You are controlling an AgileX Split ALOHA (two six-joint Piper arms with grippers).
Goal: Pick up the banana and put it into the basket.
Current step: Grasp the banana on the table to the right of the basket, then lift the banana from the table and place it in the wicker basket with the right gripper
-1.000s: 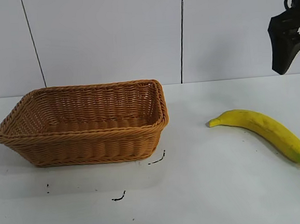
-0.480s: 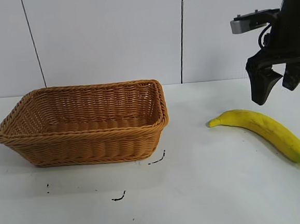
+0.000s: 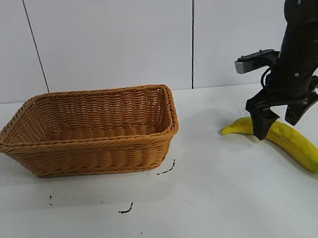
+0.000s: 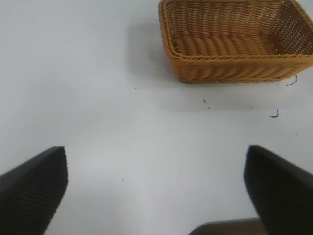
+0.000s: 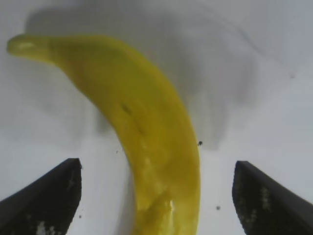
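I saw the white table (image 3: 220,202) carrying everything, with a few small black marks (image 3: 166,169) on it just in front of the basket. The basket (image 3: 88,131) was the biggest thing there, sitting on the left half of the table in the exterior view, and its woven interior held nothing that I could see; my left wrist camera looked across bare tabletop toward its braided rim (image 4: 234,59).

The right arm (image 3: 299,42) reached down over the right side of the table, well apart from the basket. Its right gripper (image 3: 277,122) had its jaws spread wide, one finger (image 3: 260,126) in front of the banana near the stem end and the other behind it. In the right wrist view the two dark fingertips (image 5: 46,188) sat on either side of the fruit with clear table between each tip and the peel.

The banana (image 3: 293,141) lay flat on the table, stem pointing toward the basket and dark tip toward the right edge.

The left gripper (image 4: 156,196) hung over bare table with its fingers parted.
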